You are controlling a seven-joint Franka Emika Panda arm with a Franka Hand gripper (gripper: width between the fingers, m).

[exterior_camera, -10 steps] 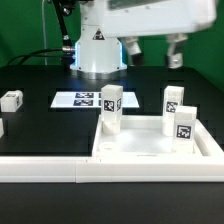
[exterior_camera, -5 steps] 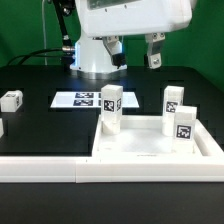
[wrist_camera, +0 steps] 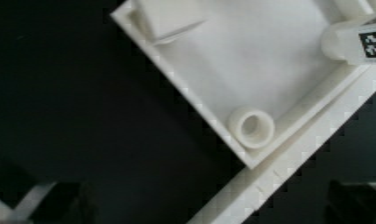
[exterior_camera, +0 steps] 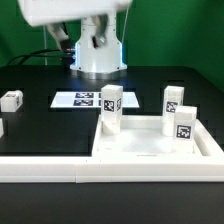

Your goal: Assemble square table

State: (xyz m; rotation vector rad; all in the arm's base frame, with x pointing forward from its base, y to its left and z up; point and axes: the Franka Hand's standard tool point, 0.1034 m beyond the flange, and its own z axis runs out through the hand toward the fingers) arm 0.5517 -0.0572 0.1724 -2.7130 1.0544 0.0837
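The white square table top lies against the front rail. Three white tagged legs stand upright on it: one at the far corner on the exterior view's left and two on the right. A fourth leg lies loose on the black table at the left. My gripper is open and empty, high above the top. The white hand body and the fingers show at the exterior view's upper edge. The wrist view shows the top, an empty round socket and one tagged leg.
The marker board lies flat behind the table top. The long white border rail runs along the front and also shows in the wrist view. The arm's white base stands at the back. A small white piece sits at the left edge.
The hand has risen and swung toward the exterior view's left, but its fingers are still in the picture. The table top and the legs have not moved.
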